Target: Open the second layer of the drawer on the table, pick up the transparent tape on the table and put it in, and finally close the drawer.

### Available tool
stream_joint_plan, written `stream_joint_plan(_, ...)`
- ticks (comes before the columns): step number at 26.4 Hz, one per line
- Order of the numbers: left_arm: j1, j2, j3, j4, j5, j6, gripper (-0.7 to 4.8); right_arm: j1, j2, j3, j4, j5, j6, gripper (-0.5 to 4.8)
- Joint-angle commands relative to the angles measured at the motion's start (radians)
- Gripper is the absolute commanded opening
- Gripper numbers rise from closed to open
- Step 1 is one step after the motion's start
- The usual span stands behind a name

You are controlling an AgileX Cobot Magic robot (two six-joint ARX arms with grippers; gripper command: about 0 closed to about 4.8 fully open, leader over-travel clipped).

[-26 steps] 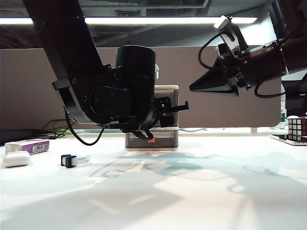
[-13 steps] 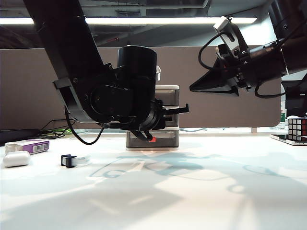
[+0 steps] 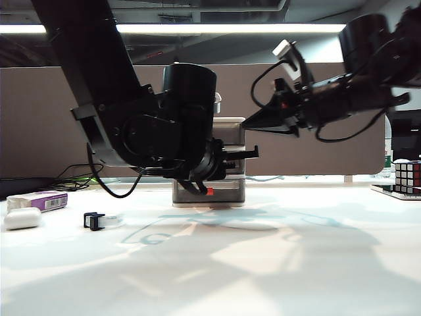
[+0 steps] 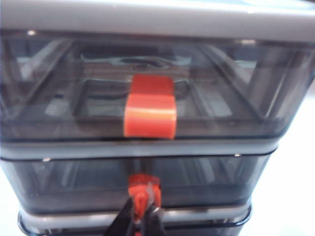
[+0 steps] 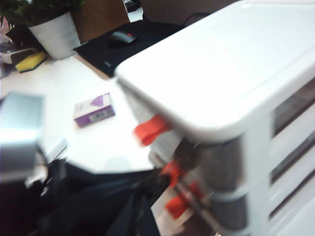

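drawer (image 4: 157, 147) – three red tabs; left gripper (image 4: 141, 216) pinches one – right gripper (image 3: 247, 123) above

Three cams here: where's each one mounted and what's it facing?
Exterior view: low at table height, facing the drawer and brown partition; both arms show.
Left wrist view: on the left arm, facing the drawer front; left gripper shut on the second layer's red tab.
Right wrist view: above the drawer's top, looking down; right gripper's fingers at the bottom of the frame.
Shared: the drawer, in all three.
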Motion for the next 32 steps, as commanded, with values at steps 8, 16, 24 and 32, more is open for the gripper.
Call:
stream_joint_plan(8,-0.006,-0.012,-0.044,-0.036,-0.001,-0.008,-0.06,0.032,0.106,0.159,-0.035,-0.048,0.024,-0.05)
stream_joint_plan(16,-0.009,-0.023,-0.056,-0.036,-0.002,-0.008,-0.06,0.047,0.142,0.199,-0.032,0.009,0.026,-0.05)
stream_joint_plan(24,-0.024,-0.051,-0.109,-0.04,-0.001,-0.024,-0.06,0.052,0.151,0.209,-0.042,0.09,0.029,-0.05)
stream_joint_plan(32,-0.023,-0.084,-0.158,0.01,0.062,-0.093,0.0,0.057,0.152,0.208,-0.044,0.099,0.029,-0.05)
